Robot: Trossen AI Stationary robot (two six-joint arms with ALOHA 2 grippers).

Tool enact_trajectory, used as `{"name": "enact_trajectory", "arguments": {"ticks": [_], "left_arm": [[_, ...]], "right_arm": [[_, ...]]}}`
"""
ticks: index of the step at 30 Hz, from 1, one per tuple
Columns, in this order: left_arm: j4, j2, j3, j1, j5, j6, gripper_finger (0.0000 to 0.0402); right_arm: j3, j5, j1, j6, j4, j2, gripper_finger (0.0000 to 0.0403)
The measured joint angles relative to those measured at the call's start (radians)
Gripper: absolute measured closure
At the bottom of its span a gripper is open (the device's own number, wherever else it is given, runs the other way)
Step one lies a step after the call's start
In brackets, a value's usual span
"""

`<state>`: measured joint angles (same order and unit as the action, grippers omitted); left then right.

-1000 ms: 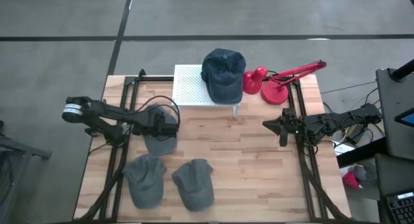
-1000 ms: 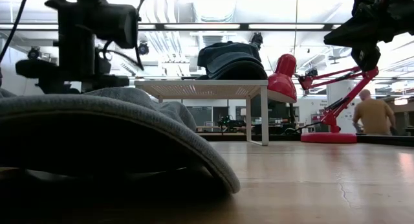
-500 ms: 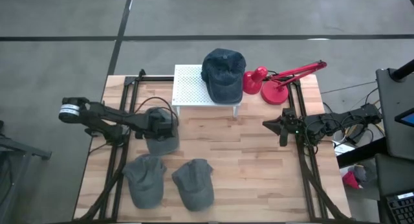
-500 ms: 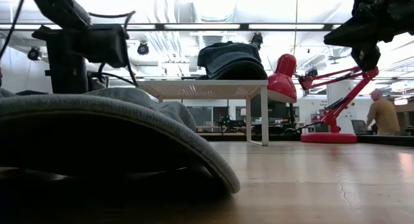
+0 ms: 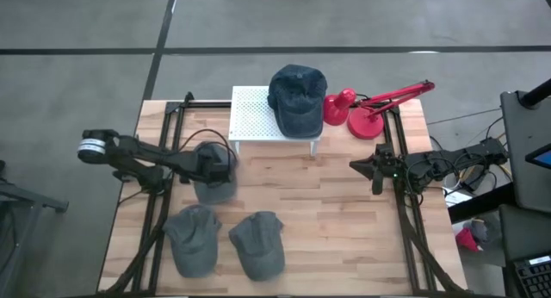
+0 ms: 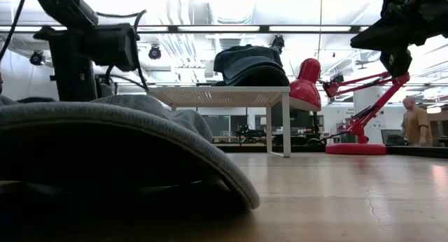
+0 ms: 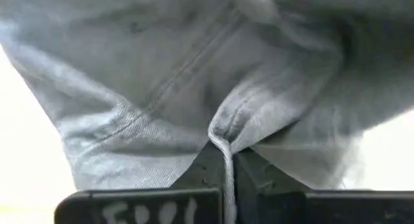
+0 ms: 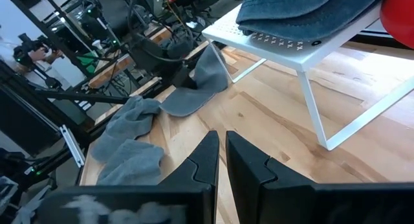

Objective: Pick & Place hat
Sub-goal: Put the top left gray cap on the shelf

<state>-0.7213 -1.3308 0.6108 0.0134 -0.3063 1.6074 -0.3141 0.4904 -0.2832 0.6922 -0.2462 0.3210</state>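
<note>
A grey hat [image 5: 215, 191] lies on the wooden table toward its left side, and my left gripper [image 5: 215, 172] stands over it, pointing steeply down and shut on its cloth [image 7: 194, 88]. A dark blue hat [image 5: 297, 98] rests on the white perforated rack [image 5: 254, 113] at the far edge. Two more grey hats [image 5: 191, 239] [image 5: 258, 245] lie flat near the front edge. At the table's right side my right gripper [image 5: 355, 166] hovers, shut and with nothing in it [image 8: 220, 156]. My left gripper pinches a raised fold of the grey hat's cloth [image 7: 223, 141] between its two fingers [image 7: 255, 175]. The fingers come from above, pointing steeply down. The rest of the hat lies on the table around them.
A red desk lamp [image 5: 366, 108] stands at the far right beside the rack. One grey hat's brim [image 6: 126, 140] fills the low view's near left. Bare wood lies between the rack and my right arm. A person [image 6: 418, 123] is in the room beyond the table.
My left gripper has sunk onto the grey hat and tipped more steeply downward. The hat lies where it was.
</note>
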Motion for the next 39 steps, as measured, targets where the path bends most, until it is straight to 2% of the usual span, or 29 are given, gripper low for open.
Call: {"name": "enact_trajectory", "arguments": {"ticks": [6,12,24,32,39], "left_arm": [[-0.230,0.090,0.089,-0.002,-0.038,0.015,0.0398],[-0.456,0.176,0.230,-0.003,-0.103,0.019,0.0400],[-0.826,0.192,0.609,-0.004,-0.365,0.020,0.0401],[-0.814,0.122,0.792,-0.004,-0.589,-0.067,0.0401],[-0.734,0.010,0.888,0.015,-0.757,-0.161,0.0401]], "right_arm": [[0.000,0.000,0.000,0.000,-0.001,0.000,0.0376],[0.000,0.006,0.000,0.000,-0.002,0.000,0.0376],[0.000,0.007,0.000,0.000,-0.002,0.000,0.0376],[0.000,0.008,0.000,0.000,-0.002,0.000,0.0376],[0.000,0.008,0.000,0.000,-0.002,0.000,0.0376]]}}
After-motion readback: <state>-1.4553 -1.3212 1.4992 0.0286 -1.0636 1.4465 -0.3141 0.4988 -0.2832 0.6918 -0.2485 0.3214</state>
